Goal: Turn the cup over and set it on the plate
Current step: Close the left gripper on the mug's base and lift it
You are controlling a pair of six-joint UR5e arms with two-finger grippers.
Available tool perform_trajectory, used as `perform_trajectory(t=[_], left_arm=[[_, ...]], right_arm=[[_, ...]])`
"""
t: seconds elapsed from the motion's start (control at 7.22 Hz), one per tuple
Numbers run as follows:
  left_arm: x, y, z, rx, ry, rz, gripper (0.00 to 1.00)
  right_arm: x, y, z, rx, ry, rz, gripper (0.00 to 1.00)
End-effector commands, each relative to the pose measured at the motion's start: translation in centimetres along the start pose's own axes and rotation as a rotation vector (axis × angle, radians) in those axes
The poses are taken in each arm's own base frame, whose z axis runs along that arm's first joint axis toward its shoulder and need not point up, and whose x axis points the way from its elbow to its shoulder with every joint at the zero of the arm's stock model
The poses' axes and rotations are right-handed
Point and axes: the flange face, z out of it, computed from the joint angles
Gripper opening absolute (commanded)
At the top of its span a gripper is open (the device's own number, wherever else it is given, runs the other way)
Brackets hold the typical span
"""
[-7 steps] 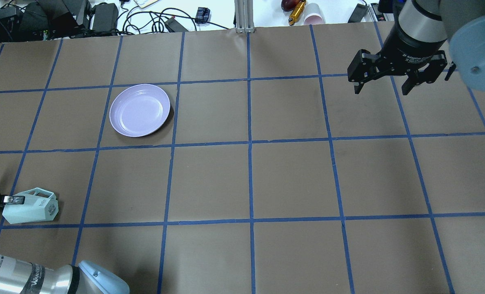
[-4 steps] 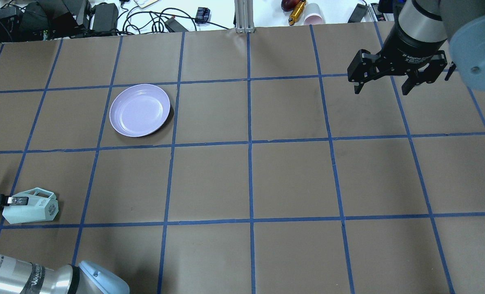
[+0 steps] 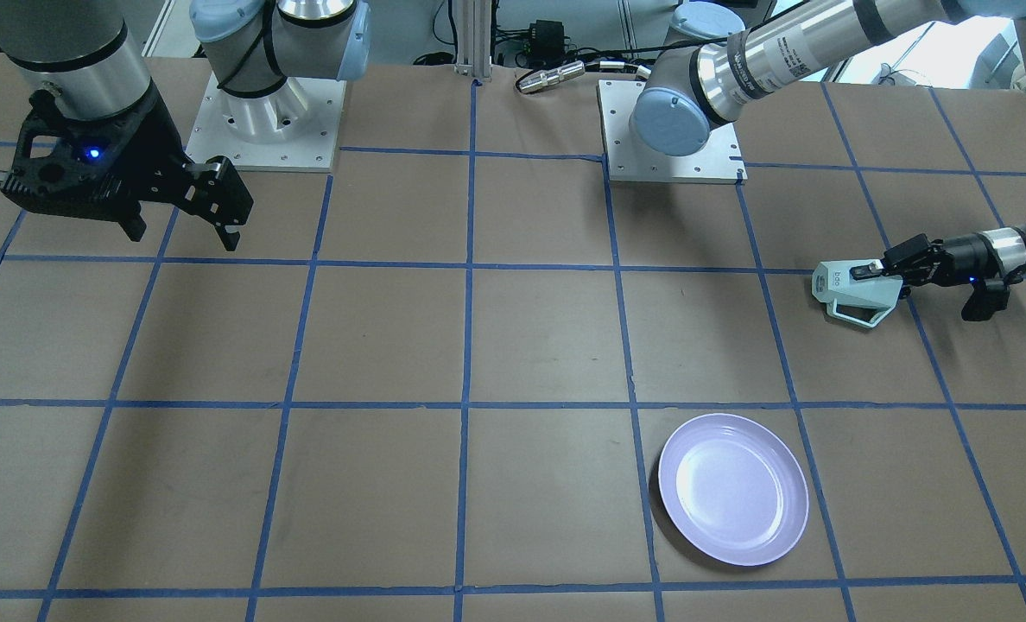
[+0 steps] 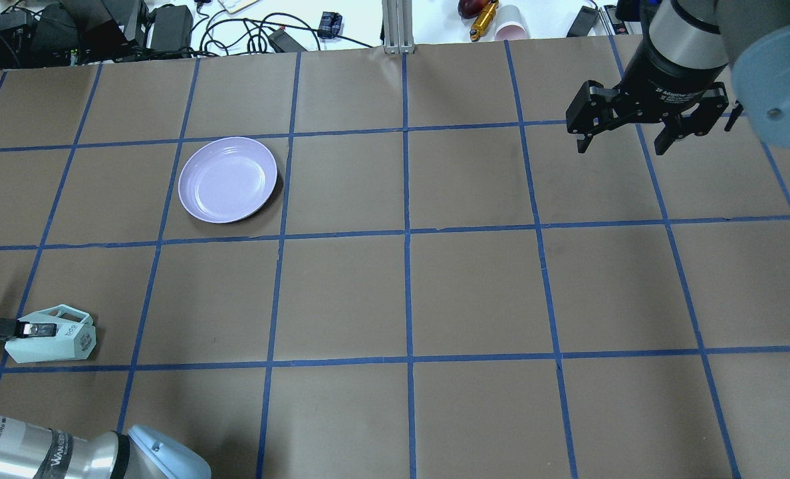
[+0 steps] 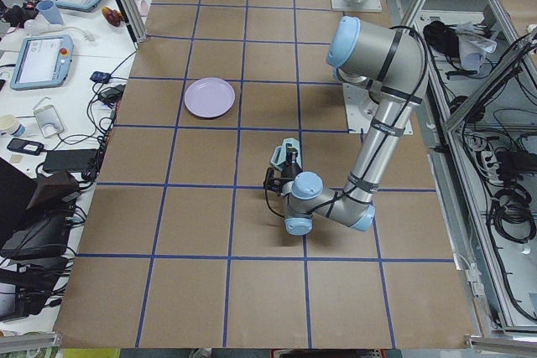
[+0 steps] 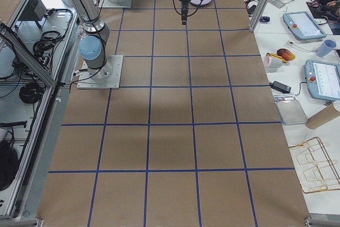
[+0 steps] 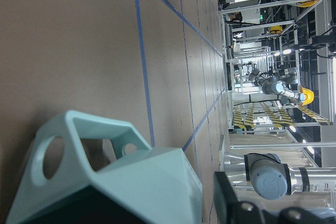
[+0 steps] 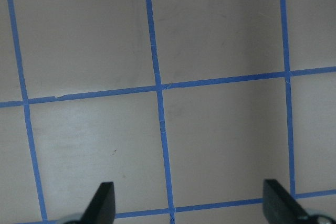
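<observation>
The mint-green cup (image 4: 59, 340) lies on its side at the table's near left, handle up, rim toward my left arm; it also shows in the front view (image 3: 850, 294) and the left wrist view (image 7: 126, 182). My left gripper (image 4: 38, 330) is low and level, closing, with one finger (image 3: 869, 271) on top of the cup's wall at the rim; the other finger is hidden. The lavender plate (image 4: 227, 178) sits empty one square further out, also in the front view (image 3: 733, 488). My right gripper (image 4: 624, 141) is open and empty, high at the far right.
Blue tape lines divide the brown table (image 4: 408, 293) into squares. Cables, adapters and a paper cup (image 4: 509, 23) lie beyond the far edge. The right wrist view shows only bare table under the open fingers (image 8: 102, 200).
My left gripper's finger has slid further right along the top of the cup. The cup, the plate and the right arm have stayed in place.
</observation>
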Motion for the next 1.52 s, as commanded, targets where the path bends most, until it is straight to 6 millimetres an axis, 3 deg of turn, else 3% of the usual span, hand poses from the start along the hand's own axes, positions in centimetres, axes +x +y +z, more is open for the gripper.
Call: perform_trajectory(t=[0.0,0.83,1.39], left_arm=[[0.1,-0.2,0.0,0.019,-0.001,-0.006,0.00],[0.4,-0.3,-0.1,0.028,-0.004,-0.007,0.00],[3.3,-1.2,-1.0,0.085,-0.039,-0.048,0.00]], right_arm=[[0.0,0.0,0.0,0.000,0.000,0.000,1.00],[0.0,0.0,-0.1,0.001,-0.002,0.000,1.00],[0.0,0.0,0.0,0.000,0.000,0.000,1.00]])
